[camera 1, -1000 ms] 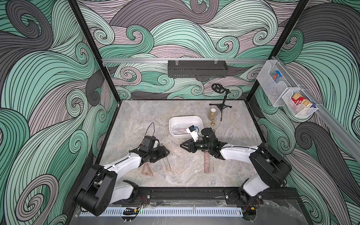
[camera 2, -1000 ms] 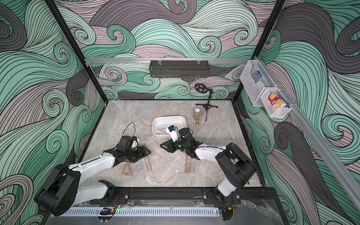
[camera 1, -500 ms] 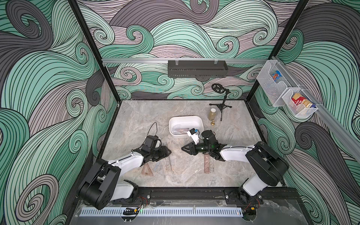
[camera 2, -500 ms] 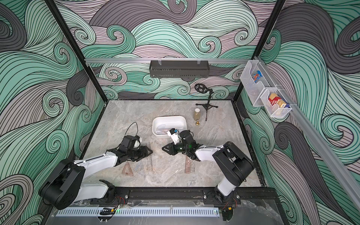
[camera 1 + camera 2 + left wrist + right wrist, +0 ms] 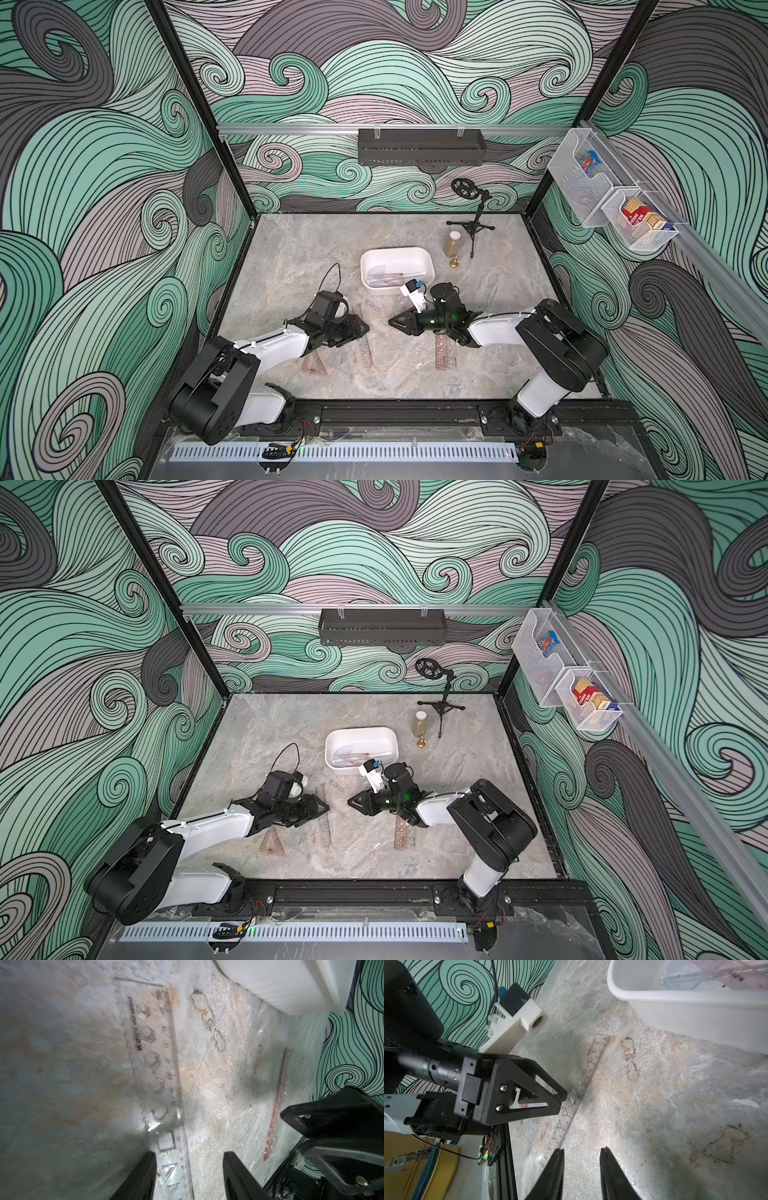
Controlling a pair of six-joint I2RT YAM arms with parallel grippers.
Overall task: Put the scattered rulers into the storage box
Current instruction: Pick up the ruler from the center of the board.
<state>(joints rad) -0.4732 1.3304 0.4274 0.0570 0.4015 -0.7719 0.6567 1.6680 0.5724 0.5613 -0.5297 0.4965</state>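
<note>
Pickup of the clear plastic straight ruler with hexagon stencil holes [image 5: 162, 1064] is the step in hand, as I read it. My left gripper [image 5: 189, 1155] sits low over that ruler's middle with its jaws spread. The ruler lies flat between them, close by one finger [image 5: 143, 1176] and well off its partner, with bare marbled grey tabletop [image 5: 291, 257] under the rest of the gap. Nothing is pinched. My right gripper [image 5: 581, 1149] hangs just right of the left one, tips towards it, jaws parted with only table between them.

Next, I judge, the left jaws must catch a thin edge lying flat on stone. That calls for a low tilt and a slow squeeze, or the ruler may skid away. The carry would then go far and slightly right, to the white rectangular plastic storage box [image 5: 395, 250], which stands just beyond both grippers.

Counting from the near side, two set squares lie flat side by side, one reddish-brown [image 5: 313, 365] and one faint bluish [image 5: 300, 842]. Three straight rulers are out: the clear one, a reddish-brown one with round holes [image 5: 444, 355], its far end under the right arm, and another clear one right beside it. There is one box; inside it I make out a bluish piece and a reddish-brown ruler [image 5: 726, 974], and cannot count further.
</note>
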